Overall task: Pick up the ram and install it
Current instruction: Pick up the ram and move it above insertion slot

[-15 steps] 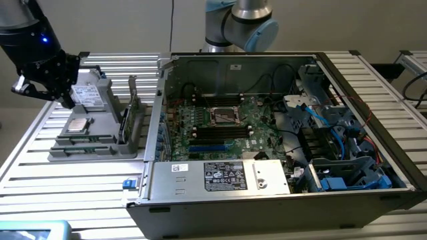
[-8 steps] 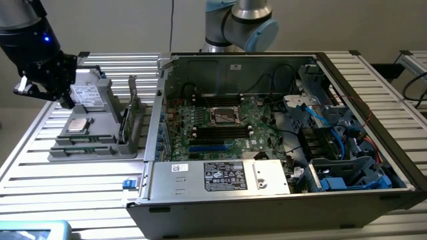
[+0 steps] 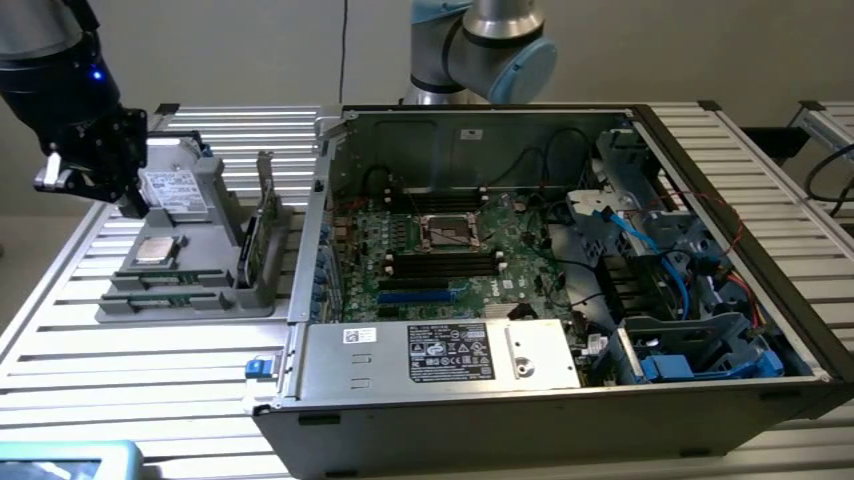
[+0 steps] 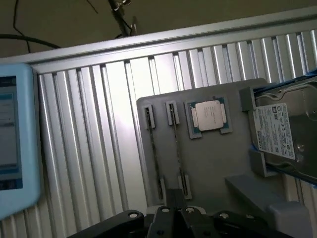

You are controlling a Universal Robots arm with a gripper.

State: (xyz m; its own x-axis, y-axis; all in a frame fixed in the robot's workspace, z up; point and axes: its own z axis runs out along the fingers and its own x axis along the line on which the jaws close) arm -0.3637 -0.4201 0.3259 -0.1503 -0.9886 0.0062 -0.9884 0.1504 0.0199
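Two slim green ram sticks (image 3: pixel 167 281) stand on edge in slots of a grey parts tray (image 3: pixel 200 300) at the exterior view's left. In the wrist view they appear edge-on as thin dark strips (image 4: pixel 153 148). My black gripper (image 3: pixel 131 205) hangs high above the tray's ram side, well clear of the ram. Its fingers (image 4: pixel 174 201) are shut together with nothing between them. The open computer case (image 3: pixel 747 300) holds the motherboard (image 3: pixel 441 250) with black memory slots (image 3: pixel 441 263).
The tray also carries a square silver processor chip (image 3: pixel 156 250) (image 4: pixel 210 116), a hard drive (image 4: pixel 277 131) and a taller card on edge (image 3: pixel 267 220). A light-blue framed device (image 4: pixel 15 144) lies on the slatted aluminium table (image 3: pixel 134 380). Cables and drive cages crowd the case's right side.
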